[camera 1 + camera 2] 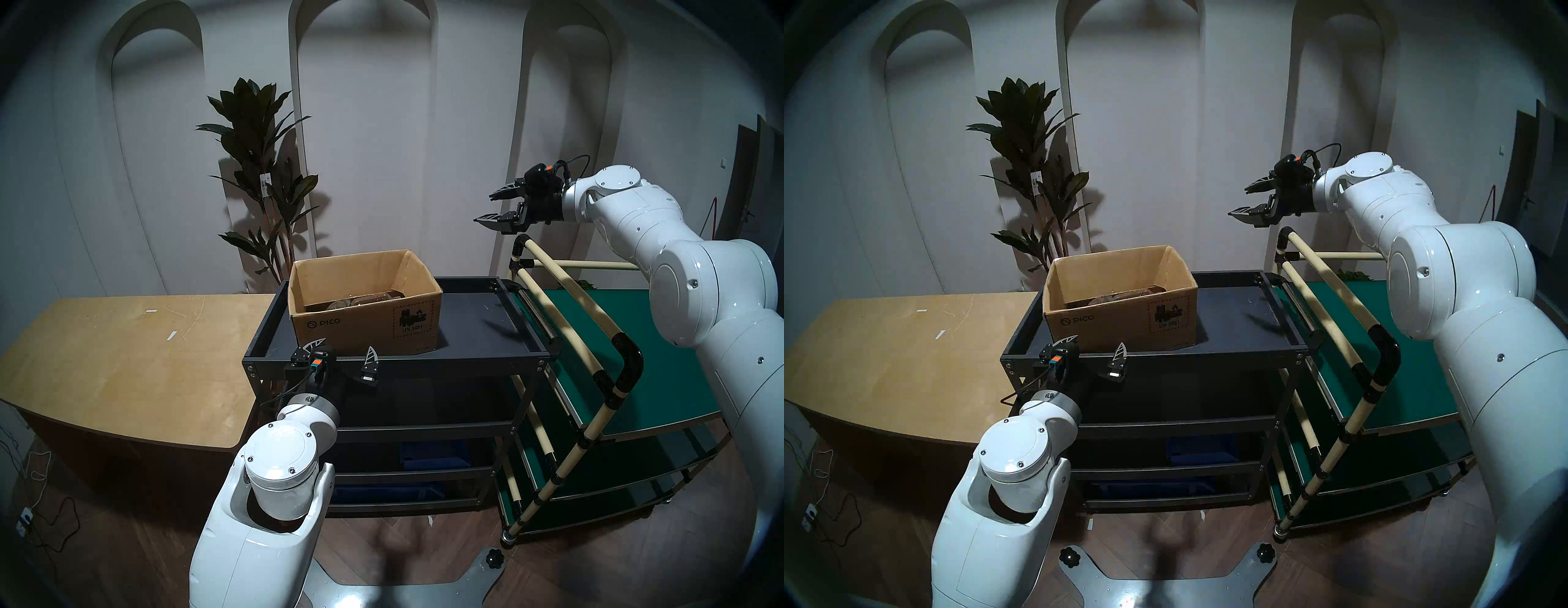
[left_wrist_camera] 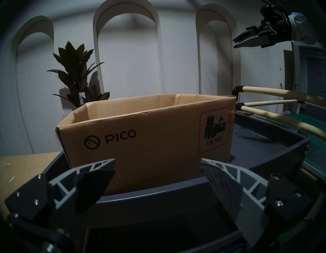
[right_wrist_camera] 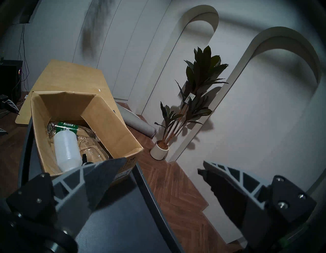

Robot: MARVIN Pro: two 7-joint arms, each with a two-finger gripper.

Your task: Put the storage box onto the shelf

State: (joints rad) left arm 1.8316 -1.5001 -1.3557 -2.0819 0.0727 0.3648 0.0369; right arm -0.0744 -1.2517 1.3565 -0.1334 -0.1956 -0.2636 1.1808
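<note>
Storage box (image 1: 365, 305) on shelf (image 1: 479, 322) top; both fingers spread, empty

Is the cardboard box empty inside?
No: the right wrist view shows a white plastic bottle and clear plastic containers lying inside the storage box.

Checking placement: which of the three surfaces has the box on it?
The black shelf: the box sits on its top tray. The wooden table and green cart don't hold it.
</note>
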